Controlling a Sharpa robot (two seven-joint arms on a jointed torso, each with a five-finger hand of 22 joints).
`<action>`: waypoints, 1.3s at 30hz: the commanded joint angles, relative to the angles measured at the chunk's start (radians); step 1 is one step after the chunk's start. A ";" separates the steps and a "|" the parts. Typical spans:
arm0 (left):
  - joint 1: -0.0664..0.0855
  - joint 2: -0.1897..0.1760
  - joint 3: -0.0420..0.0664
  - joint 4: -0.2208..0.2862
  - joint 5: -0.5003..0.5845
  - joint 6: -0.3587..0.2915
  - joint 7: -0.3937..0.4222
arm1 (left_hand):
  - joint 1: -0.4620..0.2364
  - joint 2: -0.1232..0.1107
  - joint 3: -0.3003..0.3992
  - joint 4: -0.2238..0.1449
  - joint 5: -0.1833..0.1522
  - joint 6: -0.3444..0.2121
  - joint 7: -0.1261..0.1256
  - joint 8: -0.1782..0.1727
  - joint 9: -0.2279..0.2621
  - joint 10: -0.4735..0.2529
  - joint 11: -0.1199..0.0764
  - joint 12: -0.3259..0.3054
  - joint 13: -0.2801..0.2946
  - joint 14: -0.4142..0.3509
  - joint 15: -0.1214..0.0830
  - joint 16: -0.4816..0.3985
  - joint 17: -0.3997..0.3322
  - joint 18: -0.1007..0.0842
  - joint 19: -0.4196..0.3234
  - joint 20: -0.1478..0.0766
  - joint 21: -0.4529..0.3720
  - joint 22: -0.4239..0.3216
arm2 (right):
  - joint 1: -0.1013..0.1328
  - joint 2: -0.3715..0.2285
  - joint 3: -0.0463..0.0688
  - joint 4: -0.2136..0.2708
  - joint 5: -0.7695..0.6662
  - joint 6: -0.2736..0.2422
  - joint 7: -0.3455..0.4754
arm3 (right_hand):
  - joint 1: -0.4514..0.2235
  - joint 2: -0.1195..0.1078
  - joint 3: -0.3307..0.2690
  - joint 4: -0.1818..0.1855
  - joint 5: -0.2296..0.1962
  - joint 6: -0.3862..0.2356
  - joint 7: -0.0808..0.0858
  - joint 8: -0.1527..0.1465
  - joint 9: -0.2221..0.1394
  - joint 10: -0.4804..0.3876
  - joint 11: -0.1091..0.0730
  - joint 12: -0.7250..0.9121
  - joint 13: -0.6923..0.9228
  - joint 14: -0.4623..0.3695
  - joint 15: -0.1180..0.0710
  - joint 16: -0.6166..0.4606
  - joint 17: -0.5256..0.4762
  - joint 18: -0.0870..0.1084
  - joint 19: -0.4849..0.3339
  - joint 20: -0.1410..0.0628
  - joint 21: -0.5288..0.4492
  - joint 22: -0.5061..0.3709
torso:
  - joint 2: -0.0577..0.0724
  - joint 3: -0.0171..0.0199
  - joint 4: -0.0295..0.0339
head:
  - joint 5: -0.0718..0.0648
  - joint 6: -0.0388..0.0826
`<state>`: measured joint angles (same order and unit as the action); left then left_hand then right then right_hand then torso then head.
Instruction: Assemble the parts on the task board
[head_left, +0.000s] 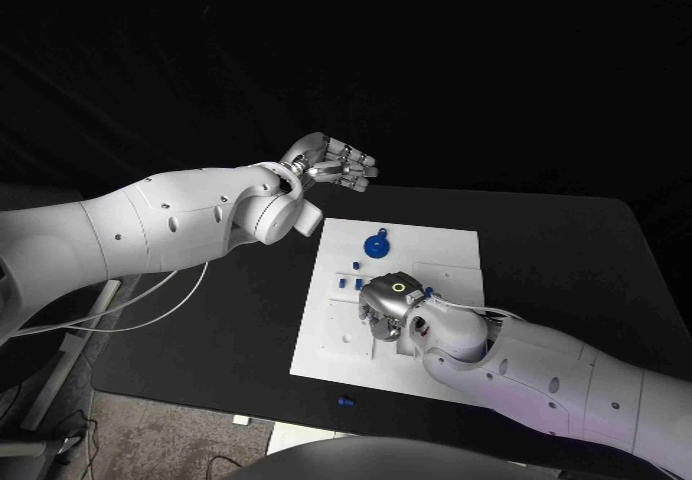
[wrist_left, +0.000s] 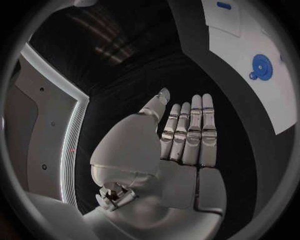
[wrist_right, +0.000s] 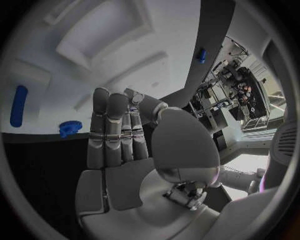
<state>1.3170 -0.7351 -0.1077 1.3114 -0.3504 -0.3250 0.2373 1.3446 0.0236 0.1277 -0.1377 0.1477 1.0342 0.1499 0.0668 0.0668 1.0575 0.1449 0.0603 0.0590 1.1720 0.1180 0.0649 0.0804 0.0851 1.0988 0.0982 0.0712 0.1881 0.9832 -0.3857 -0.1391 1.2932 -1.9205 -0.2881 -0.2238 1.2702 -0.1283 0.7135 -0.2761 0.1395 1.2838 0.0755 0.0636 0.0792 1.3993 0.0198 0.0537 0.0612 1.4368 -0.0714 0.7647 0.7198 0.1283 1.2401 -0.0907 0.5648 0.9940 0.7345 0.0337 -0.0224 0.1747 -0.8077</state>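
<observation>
The white task board (head_left: 433, 250) lies mid-table. A round blue part (head_left: 375, 246) sits near its far left corner, with small blue parts (head_left: 348, 274) just nearer along the left edge. My right hand (head_left: 389, 305) is over the board's middle, fingers curled and thumb closed in against them, holding nothing. In the right wrist view its fingers (wrist_right: 115, 125) reach toward the board (wrist_right: 94, 50), close to a small blue gear (wrist_right: 70, 128) and an oblong blue part (wrist_right: 19, 105). My left hand (head_left: 329, 163) is raised beyond the board's far left corner, fingers (wrist_left: 190, 130) extended and empty.
One small blue piece (head_left: 345, 402) lies on the black table just off the board's near edge; it shows as a blue piece (wrist_right: 201, 55) in the right wrist view. The left wrist view takes in the board (wrist_left: 244, 45) with the round blue part (wrist_left: 262, 67).
</observation>
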 joint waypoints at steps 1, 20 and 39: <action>0.001 0.001 0.001 0.001 0.003 0.008 0.005 | -0.005 -0.003 0.001 0.004 -0.002 -0.009 -0.001 -0.003 0.000 -0.007 0.003 0.000 0.000 -0.009 0.001 -0.004 0.001 0.006 0.004 0.004 0.002 -0.001 | -0.001 0.001 0.000 0.000 -0.013 0.004 0.000 | -0.002 0.005 0.002 -0.004 0.006 0.005 -0.002 0.000 -0.001 -0.002 0.002 0.006 0.001 0.010 0.001 0.006 -0.001 0.010 0.004 0.000 -0.004 0.001 | 0.000 0.0001 -0.0003 | 0.000 0.000; 0.001 -0.004 0.001 0.001 0.003 0.009 0.005 | -0.003 -0.004 0.000 0.004 -0.002 -0.009 -0.001 -0.003 0.000 -0.008 0.003 0.000 0.000 -0.009 0.001 -0.004 0.001 0.006 0.005 0.004 0.002 -0.007 | -0.001 -0.046 0.000 0.074 0.110 -0.047 0.070 | -0.011 0.022 -0.140 0.016 0.032 -0.059 0.014 0.000 -0.005 -0.039 0.007 0.005 0.001 0.012 0.008 -0.005 -0.020 -0.002 0.022 0.010 -0.075 -0.005 | -0.001 -0.0007 -0.0020 | 0.013 -0.010; 0.001 -0.009 0.001 0.003 0.003 0.008 0.005 | -0.003 -0.004 0.000 0.004 -0.002 -0.009 -0.001 -0.003 0.000 -0.008 0.003 0.000 0.000 -0.009 0.001 -0.004 0.001 0.006 0.005 0.004 0.002 -0.007 | 0.000 -0.094 -0.001 0.130 0.190 0.012 0.155 | -0.023 0.030 -0.320 0.021 0.097 -0.073 -0.002 0.000 -0.011 0.104 -0.046 0.063 0.189 0.016 -0.024 0.026 0.011 -0.055 0.090 -0.023 -0.163 -0.057 | 0.000 0.0004 -0.0008 | 0.012 -0.016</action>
<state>1.3170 -0.7446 -0.1079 1.3114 -0.3504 -0.3250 0.2361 1.3446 0.0236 0.1277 -0.1377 0.1477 1.0342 0.1499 0.0668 0.0668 1.0541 0.1484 0.0603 0.0590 1.1720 0.1180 0.0649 0.0802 0.0850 1.0988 0.0982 0.0712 0.1823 0.9836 -0.4762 -0.1395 1.4169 -1.7647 -0.3162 -0.1201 1.2489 -0.1014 0.4072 -0.2548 0.2314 1.2121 0.0813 0.0635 0.0699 1.4686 -0.0186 0.1029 0.2184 1.4503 -0.0879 0.7864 0.7278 0.0834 1.3250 -0.1145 0.4071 0.9403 0.7343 0.0342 -0.0231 0.1849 -0.8224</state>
